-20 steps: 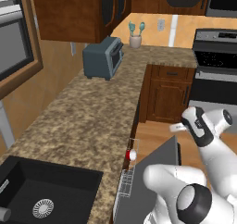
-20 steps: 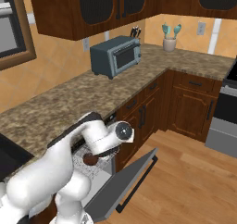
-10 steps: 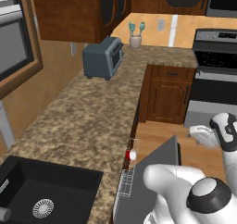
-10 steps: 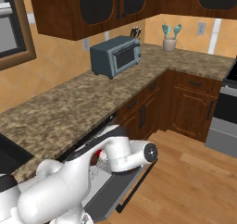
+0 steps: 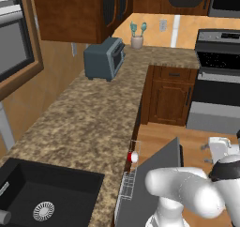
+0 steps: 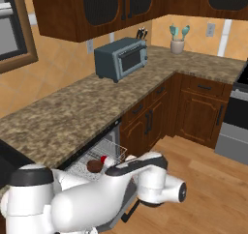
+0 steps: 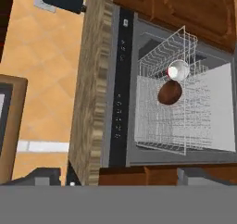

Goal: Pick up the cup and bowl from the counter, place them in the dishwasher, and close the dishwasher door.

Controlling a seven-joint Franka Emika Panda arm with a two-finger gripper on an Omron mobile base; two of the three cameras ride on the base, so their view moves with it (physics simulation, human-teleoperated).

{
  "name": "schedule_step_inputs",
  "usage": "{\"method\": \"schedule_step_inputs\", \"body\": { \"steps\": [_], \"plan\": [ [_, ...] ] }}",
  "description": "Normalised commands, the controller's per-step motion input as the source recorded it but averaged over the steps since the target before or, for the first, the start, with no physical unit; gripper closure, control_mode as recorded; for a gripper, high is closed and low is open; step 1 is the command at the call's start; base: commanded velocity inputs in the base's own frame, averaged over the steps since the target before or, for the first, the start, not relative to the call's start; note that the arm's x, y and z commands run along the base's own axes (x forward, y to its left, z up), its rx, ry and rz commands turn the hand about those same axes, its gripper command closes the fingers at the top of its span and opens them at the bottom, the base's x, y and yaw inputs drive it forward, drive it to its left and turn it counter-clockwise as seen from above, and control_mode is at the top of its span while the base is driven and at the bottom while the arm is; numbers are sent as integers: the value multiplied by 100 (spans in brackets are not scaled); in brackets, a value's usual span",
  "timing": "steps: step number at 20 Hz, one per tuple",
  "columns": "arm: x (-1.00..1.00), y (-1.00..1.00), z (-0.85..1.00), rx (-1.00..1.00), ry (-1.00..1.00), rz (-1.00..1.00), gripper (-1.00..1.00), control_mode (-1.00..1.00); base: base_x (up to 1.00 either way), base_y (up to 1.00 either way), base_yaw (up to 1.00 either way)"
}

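Red cup point(image 7: 178, 70) beside bowl point(image 7: 169, 92) on dishwasher point(image 7: 121, 88) rack.

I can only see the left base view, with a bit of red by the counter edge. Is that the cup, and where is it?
Observer: Yes, the cup lies in the dishwasher's white wire rack, its white inside facing the hand camera.
Operator: And the bowl?
Observer: The bowl lies in that rack too, right beside the cup, tipped on its side.
Operator: Is the dishwasher shut?
Observer: No. In the right base view the rack is pulled out under the counter, and the dishwasher door is not yet closed.
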Motion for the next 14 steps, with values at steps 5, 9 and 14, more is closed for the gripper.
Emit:
{"method": "schedule_step_inputs", "body": {
  "steps": [5,9,14],
  "plan": [
    [0,-28,-91,51,0,0,-100,-100,0,0,0],
    [0,-41,-69,43,0,0,-100,-100,0,0,0],
    [0,-53,-40,28,0,0,-100,-100,0,0,0]
  ]
}}
